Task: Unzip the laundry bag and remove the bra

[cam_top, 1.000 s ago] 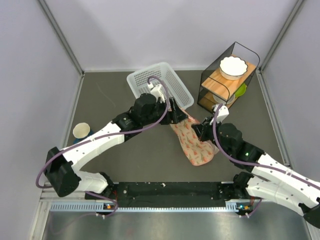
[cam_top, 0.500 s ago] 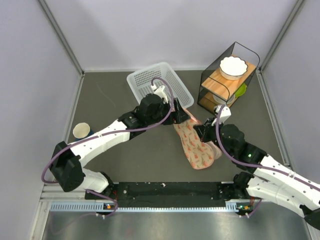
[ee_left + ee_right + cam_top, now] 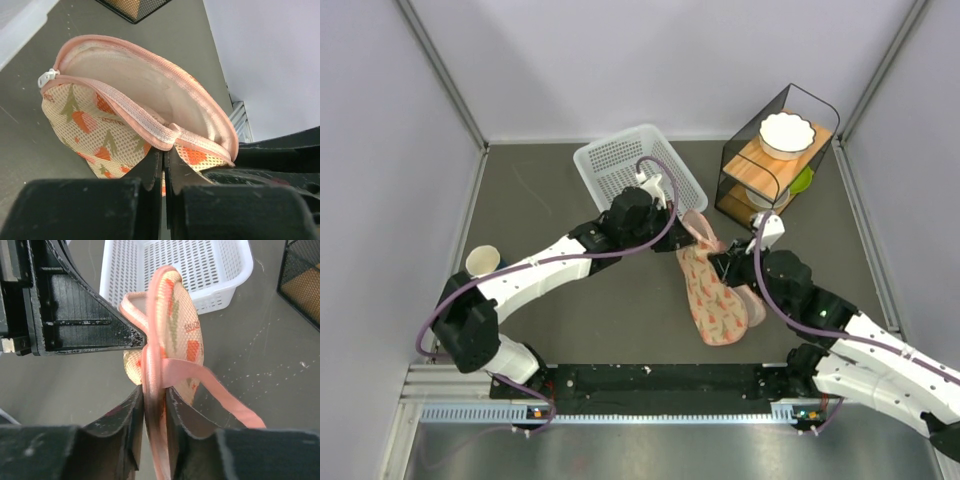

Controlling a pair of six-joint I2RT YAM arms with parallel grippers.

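The laundry bag (image 3: 712,300) is held up above the table between both grippers, beige-pink mesh with orange prints and pink trim. Its zip is parted (image 3: 150,80), showing a pale smooth lining; the white zip pull (image 3: 47,77) sits at the far end. My left gripper (image 3: 165,150) is shut on the near zip edge of the bag (image 3: 95,120). My right gripper (image 3: 154,390) stands slightly open around the bag's pink rim (image 3: 155,350), with a thin gap on one side. A pink strap (image 3: 220,390) hangs by it. I cannot make out the bra.
A white perforated basket (image 3: 610,160) stands behind the left gripper (image 3: 682,240). A black wire rack (image 3: 750,185) with a white bowl (image 3: 787,133) on its shelf is at the back right. A paper cup (image 3: 483,262) stands at the left.
The left gripper moved right to the bag's top end and shut on its zip edge. The right jaws, shut on the rim before, have parted. The bag shifted slightly toward the near side.
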